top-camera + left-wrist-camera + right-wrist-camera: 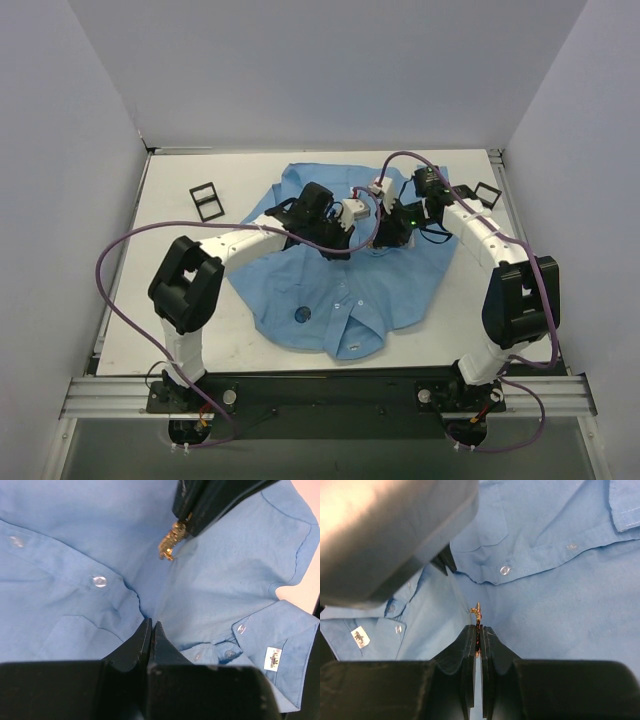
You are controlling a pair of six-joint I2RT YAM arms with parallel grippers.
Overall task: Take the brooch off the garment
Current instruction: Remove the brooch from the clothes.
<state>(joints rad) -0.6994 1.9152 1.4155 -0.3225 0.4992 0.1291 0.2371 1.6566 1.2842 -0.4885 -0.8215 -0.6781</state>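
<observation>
At the tips of the right gripper (pixel 477 632), a small gold-coloured metal piece (pixel 477 612) is pinched between fingers pressed nearly flat together. It sticks out just beyond them and meets the light blue collared button-up shirt (pixel 560 600) underneath.

The left wrist camera catches that piece from the opposite side, hanging from the black fingers at the top of its view, ahead of the left gripper (pixel 151 627). The left gripper's jaws are pressed together, with their tips down on a pucker of cloth where several creases meet. Whether fabric is caught between them cannot be told.

Both wrist views also pick out clear shirt buttons and a white neck label (pixel 272 658). The label lies off to the right of the left gripper's fingers and to the left of the right gripper's.

Only the overhead camera shows the small round dark-blue disc. It lies on the shirt well apart from both grippers, back toward the arm bases and on the left gripper's side. That view alone also shows the shirt spread on the white table (pixel 240 175). It shows the two grippers meeting tip to tip over the middle of the shirt. The black rectangular frames (pixel 205 200) rest on bare tabletop, one far out to the left of the left gripper, the other beside the right arm.
</observation>
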